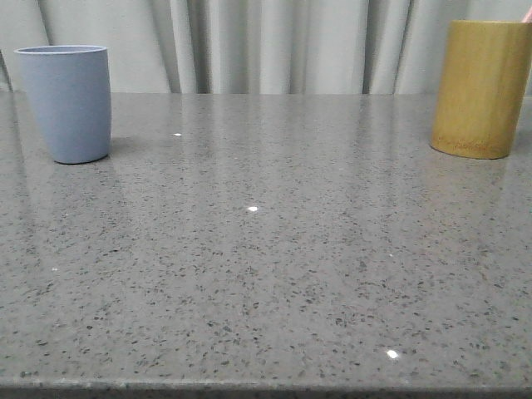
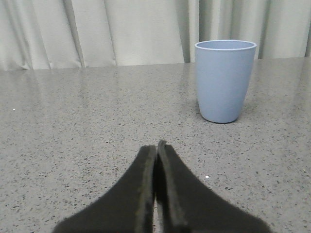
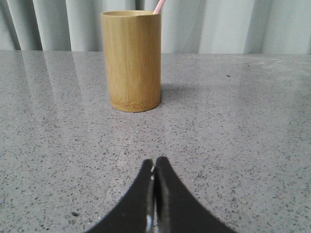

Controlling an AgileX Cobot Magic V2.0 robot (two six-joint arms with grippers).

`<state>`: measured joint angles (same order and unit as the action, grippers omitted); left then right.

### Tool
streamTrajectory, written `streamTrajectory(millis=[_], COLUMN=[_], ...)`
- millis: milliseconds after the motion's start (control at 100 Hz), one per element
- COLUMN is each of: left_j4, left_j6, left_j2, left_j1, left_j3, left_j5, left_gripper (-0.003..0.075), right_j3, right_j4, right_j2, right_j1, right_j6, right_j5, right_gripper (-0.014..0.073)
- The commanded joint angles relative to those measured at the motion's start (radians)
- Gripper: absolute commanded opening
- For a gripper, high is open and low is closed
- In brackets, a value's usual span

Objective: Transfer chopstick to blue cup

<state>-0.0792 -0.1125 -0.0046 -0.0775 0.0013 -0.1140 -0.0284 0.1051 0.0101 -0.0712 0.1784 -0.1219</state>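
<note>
The blue cup (image 1: 66, 101) stands upright at the far left of the table; it also shows in the left wrist view (image 2: 224, 80). A pale pink chopstick (image 3: 159, 6) sticks out of the yellow-brown bamboo cylinder (image 3: 131, 60), which stands at the far right (image 1: 480, 87); its pink tip just shows at the frame edge (image 1: 527, 14). My left gripper (image 2: 156, 145) is shut and empty, low over the table, short of the blue cup. My right gripper (image 3: 154, 161) is shut and empty, short of the bamboo cylinder. Neither gripper shows in the front view.
The grey speckled stone table (image 1: 266, 249) runs between the two cups. Pale curtains (image 1: 274, 41) hang behind the table's far edge. The table's front edge is at the bottom of the front view.
</note>
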Motion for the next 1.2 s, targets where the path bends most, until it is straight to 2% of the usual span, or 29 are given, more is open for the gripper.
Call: streamTrajectory(millis=[0,150,300,410,510,610,940,1050,1190], left_j4=[0.001,0.012,0.085,0.105,0.188,0.193,0.193,0.193,0.193], left_j6=[-0.006,-0.008,-0.008,-0.009,-0.009,-0.009,-0.005,0.003,0.003], left_j2=[-0.034,-0.034,-0.034,-0.013,0.045,0.143,0.535,0.625,0.692], left_j1=[0.000,0.000,0.000,0.000,0.000,0.000,0.000,0.000,0.000], left_j3=[0.010,0.010,-0.026,-0.088,-0.166,-0.291,-0.791,-0.916,-0.999], left_j5=[0.084,0.114,0.099,0.057,0.026,-0.082,-0.608,-0.689,-0.738], left_gripper=[-0.0019,-0.0019,-0.0019,-0.0019,-0.0019,-0.0019,-0.0019,-0.0019,-0.0019], right_j3=[0.000,0.000,0.006,0.058,0.133,0.219,0.612,0.767,0.897], right_j4=[-0.001,-0.001,-0.001,-0.001,-0.006,-0.031,-0.027,-0.027,-0.027], right_j2=[0.016,0.016,0.016,0.013,0.006,-0.032,-0.310,-0.420,-0.524], right_j1=[0.004,0.004,0.004,0.004,0.003,0.002,0.002,0.002,0.002], right_j6=[-0.008,-0.008,-0.008,-0.008,-0.006,-0.003,-0.003,-0.003,-0.003], right_j5=[0.088,0.100,0.192,0.155,0.054,-0.050,-0.477,-0.611,-0.687], right_gripper=[-0.0067,-0.0067,-0.0067,-0.0067,-0.0067,-0.0067,-0.0067,-0.0067,-0.0067])
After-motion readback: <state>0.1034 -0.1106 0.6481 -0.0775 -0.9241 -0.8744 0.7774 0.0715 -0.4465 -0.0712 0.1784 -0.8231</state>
